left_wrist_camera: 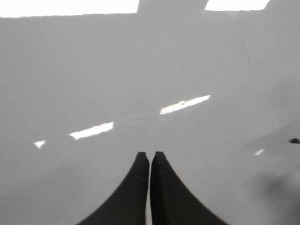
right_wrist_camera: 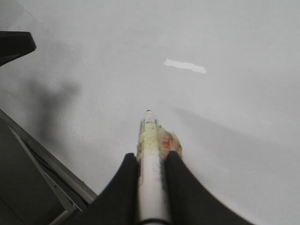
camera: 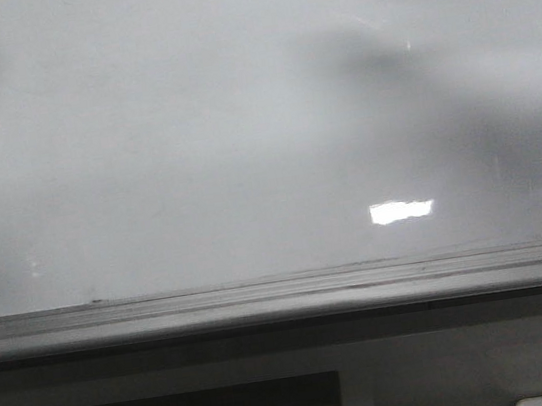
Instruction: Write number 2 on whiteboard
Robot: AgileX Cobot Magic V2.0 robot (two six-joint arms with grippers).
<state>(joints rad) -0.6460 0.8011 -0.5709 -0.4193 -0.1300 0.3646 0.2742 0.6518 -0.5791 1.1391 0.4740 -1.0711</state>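
White marker (right_wrist_camera: 151,178) sits clamped in your right gripper (right_wrist_camera: 152,161), tip aimed at the unmarked whiteboard (right_wrist_camera: 225,122) for writing; left gripper (left_wrist_camera: 149,159) is closed, empty.

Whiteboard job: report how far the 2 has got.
Done: the right tool is shut on the marker, tip aimed at the whiteboard. In hand: bringing the tip to the board; contact is unclear. Left: the whole 2, since no stroke shows in any view. The left tool is shut, empty.

The marker (right_wrist_camera: 151,164) barrel runs off the picture's edge.
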